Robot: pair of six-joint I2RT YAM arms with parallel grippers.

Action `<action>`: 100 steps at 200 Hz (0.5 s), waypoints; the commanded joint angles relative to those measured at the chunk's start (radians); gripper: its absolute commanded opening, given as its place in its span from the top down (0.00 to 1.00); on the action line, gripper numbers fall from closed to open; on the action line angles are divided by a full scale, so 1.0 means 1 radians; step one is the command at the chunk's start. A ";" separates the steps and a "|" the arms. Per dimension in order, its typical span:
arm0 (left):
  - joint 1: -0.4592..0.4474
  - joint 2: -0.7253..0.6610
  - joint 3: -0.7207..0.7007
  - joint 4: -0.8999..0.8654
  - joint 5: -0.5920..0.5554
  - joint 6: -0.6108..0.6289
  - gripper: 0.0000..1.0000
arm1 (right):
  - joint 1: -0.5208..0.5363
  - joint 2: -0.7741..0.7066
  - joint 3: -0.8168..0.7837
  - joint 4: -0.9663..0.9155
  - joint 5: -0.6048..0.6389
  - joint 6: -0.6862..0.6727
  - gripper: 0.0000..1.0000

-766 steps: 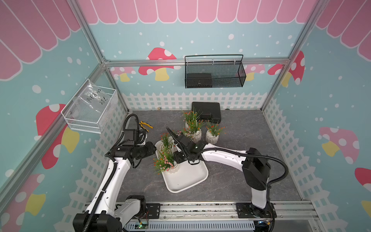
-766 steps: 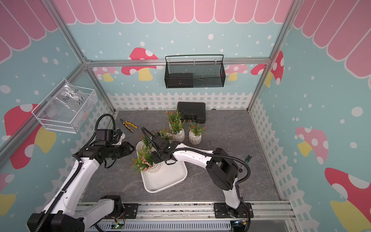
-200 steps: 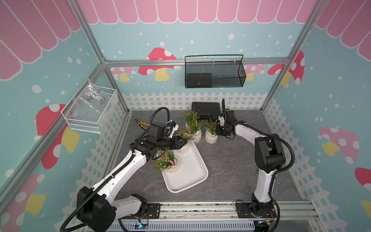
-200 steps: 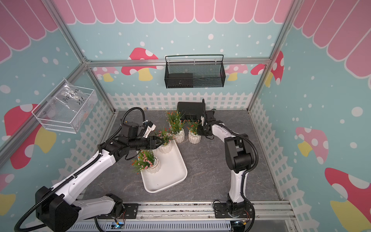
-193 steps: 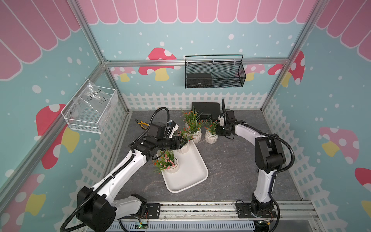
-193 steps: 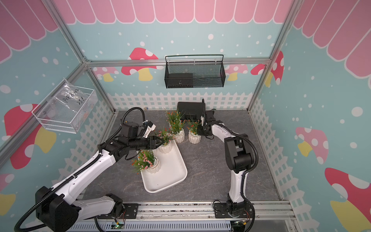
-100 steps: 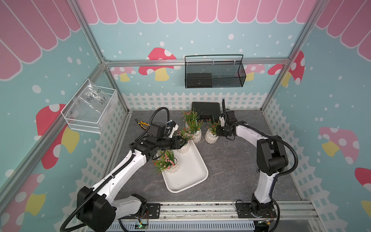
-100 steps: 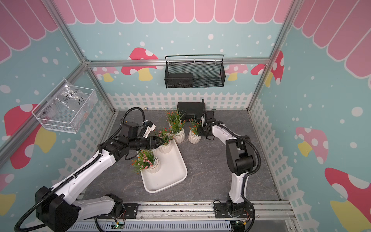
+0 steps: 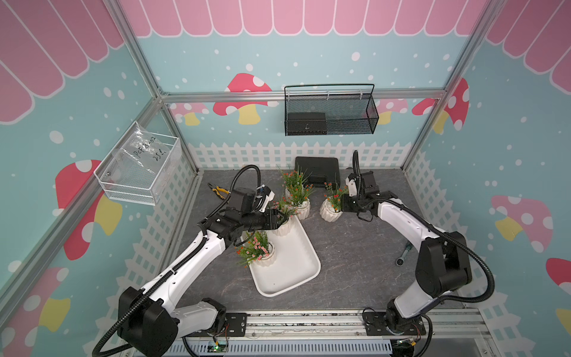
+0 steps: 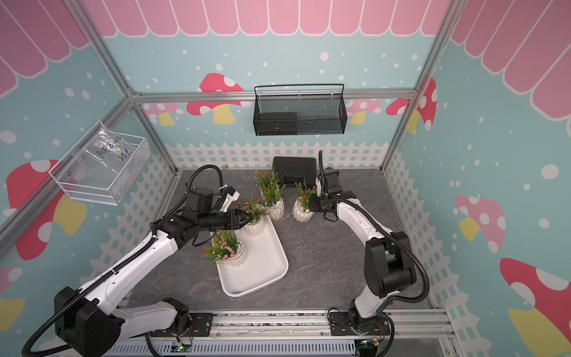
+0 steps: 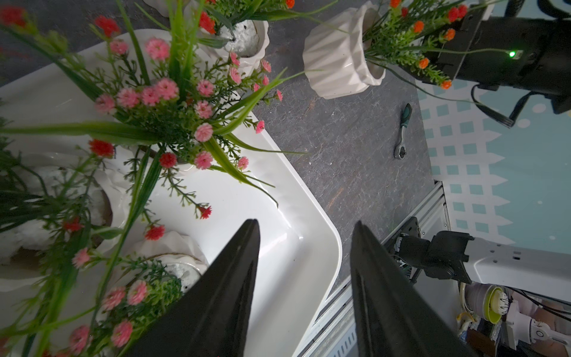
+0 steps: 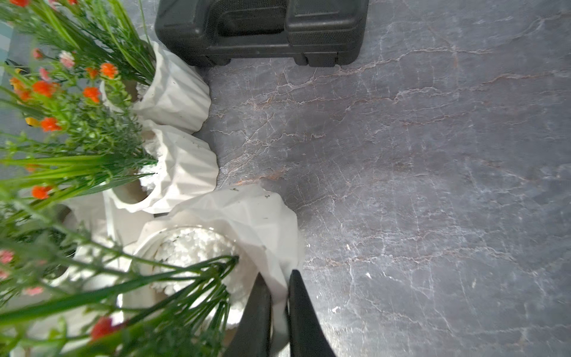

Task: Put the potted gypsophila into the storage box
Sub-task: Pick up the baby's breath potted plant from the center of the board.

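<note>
Potted gypsophila (image 9: 302,208) on grey marbled tabletop (image 9: 364,247).

The counter (image 9: 355,265) is dark grey with pale marble veins. The storage box (image 9: 293,275) lies askew on it, its length running toward the back. Just past the box's far end, two potted gypsophila (image 9: 302,206) stand close together on the bare surface, with a third pot (image 9: 330,213) near them (toward the right arm). A black hard case (image 9: 316,170) sits at the back. Yellow-handled pliers (image 9: 218,190) lie near the back left corner, and a green-handled ratchet (image 9: 403,256) lies alone on the right.
</note>
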 commanded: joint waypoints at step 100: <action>-0.033 -0.097 -0.053 -0.040 -0.110 -0.027 0.51 | 0.028 -0.340 -0.152 0.035 -0.256 -0.114 0.94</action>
